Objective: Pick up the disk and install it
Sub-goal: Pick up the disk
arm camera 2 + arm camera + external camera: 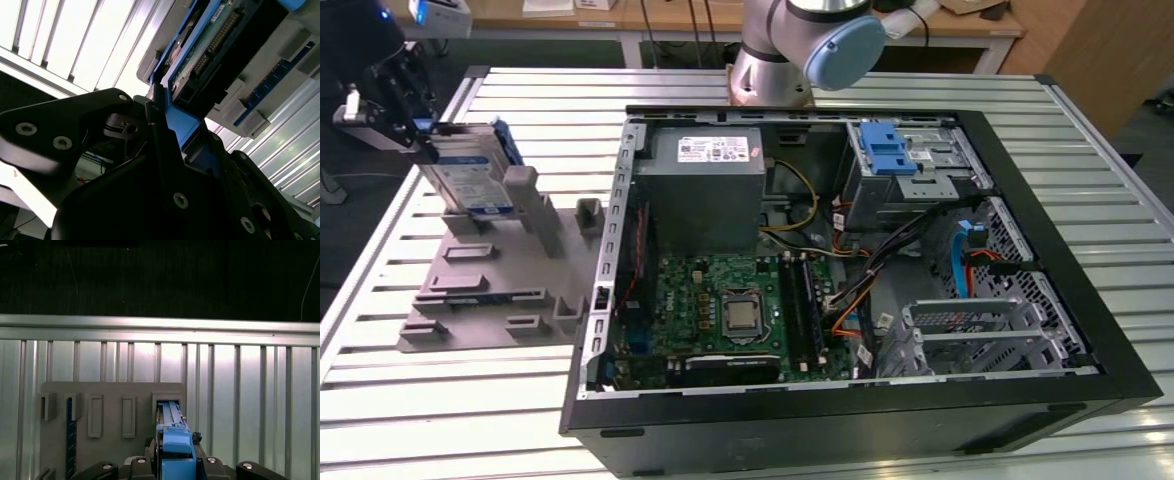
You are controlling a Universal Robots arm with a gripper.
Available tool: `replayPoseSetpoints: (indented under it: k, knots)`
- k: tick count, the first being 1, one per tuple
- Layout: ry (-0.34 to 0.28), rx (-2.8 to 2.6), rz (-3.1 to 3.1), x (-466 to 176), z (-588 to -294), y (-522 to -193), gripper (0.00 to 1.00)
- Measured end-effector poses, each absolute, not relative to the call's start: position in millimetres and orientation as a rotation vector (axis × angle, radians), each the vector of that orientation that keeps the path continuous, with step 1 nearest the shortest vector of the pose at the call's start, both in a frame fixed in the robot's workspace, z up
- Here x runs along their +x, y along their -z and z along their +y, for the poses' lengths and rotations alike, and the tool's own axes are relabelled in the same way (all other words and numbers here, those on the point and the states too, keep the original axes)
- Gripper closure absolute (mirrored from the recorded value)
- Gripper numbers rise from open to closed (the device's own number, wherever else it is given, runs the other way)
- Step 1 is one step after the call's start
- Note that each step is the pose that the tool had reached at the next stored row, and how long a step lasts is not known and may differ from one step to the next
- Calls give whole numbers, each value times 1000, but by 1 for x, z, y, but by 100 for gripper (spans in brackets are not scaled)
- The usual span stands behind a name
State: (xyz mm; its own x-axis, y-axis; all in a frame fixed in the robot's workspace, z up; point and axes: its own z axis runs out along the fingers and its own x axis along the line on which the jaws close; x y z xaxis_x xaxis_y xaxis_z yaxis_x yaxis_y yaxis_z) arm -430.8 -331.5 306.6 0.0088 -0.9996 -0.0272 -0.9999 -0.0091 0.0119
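- Slatted metal table carries an open computer case and, toward the exterior view's left, a grey fixture with rows of slots.
- Disk stands on edge at the far end of the fixture, well apart from the case. Its lower edge sits at a slot. Whether it is seated there or lifted clear cannot be told.
- Gripper is at the disk's upper end, on the side away from the case.
- In the second wrist view the black fingers lie against the blue frame on both sides, with no gap seen. Judged clamped on the disk by its frame.
- Bay with a blue latch sits at the far corner inside the case. No disk is seen in it, so installation is judged not done.
- Handling, as judgement: the disk is rigid and fairly heavy for its size. Its bare metal faces are likely slippery, and it is sensitive to knocks.
- Hold point, as judgement: the plastic frame edges suit a grip best. The connector end and circuit-board face should be avoided.
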Motion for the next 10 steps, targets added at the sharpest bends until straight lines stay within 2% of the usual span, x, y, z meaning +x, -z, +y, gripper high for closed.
replayPoseSetpoints:
  k: [10]
  knots:
    - [-44,-2223,2204,-431,-332,-313,64]
